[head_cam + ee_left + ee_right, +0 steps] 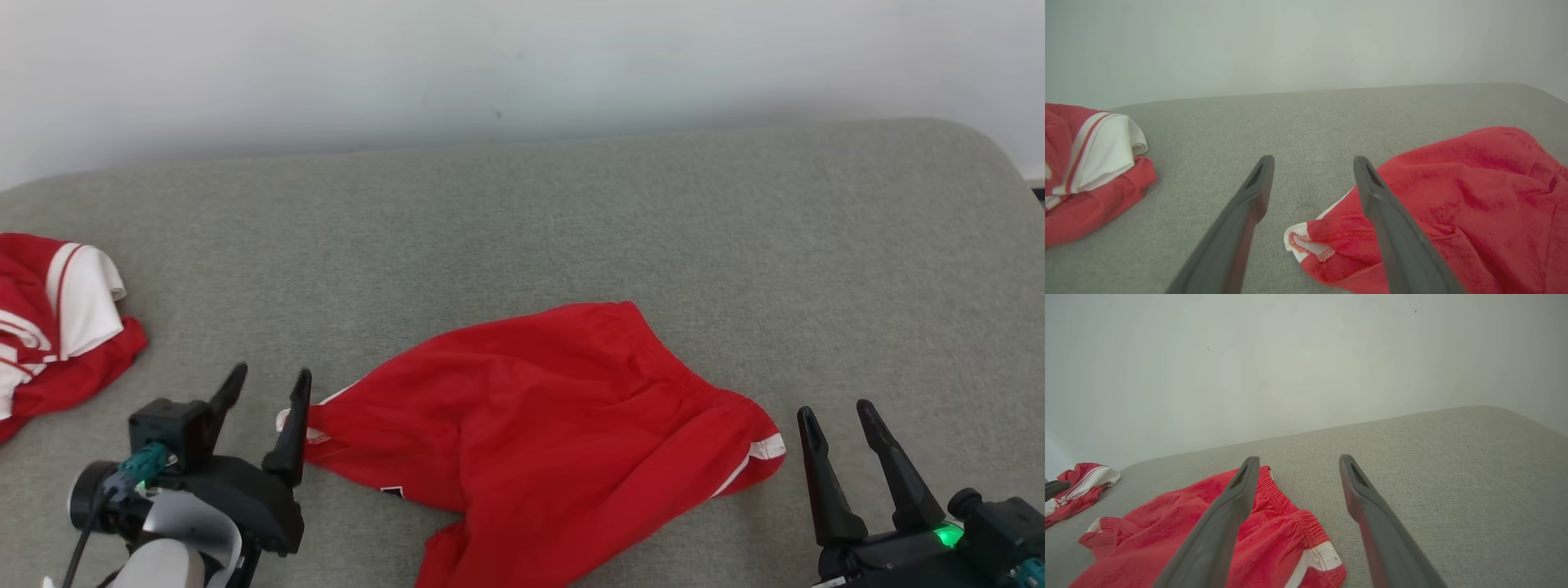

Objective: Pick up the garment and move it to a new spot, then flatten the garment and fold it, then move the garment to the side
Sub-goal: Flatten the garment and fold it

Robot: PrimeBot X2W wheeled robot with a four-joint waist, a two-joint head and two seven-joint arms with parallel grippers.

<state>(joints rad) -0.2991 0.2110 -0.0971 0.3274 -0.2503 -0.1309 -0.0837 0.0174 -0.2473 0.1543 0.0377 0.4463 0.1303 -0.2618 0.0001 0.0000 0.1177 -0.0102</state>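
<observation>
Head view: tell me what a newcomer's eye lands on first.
The red shorts lie rumpled at the middle front of the grey cushion, the brightest thing there. A second red-and-white garment is bunched at the far left edge. The left gripper and right gripper flank the shorts, jaws open, the left one beside a white-trimmed hem.
</observation>
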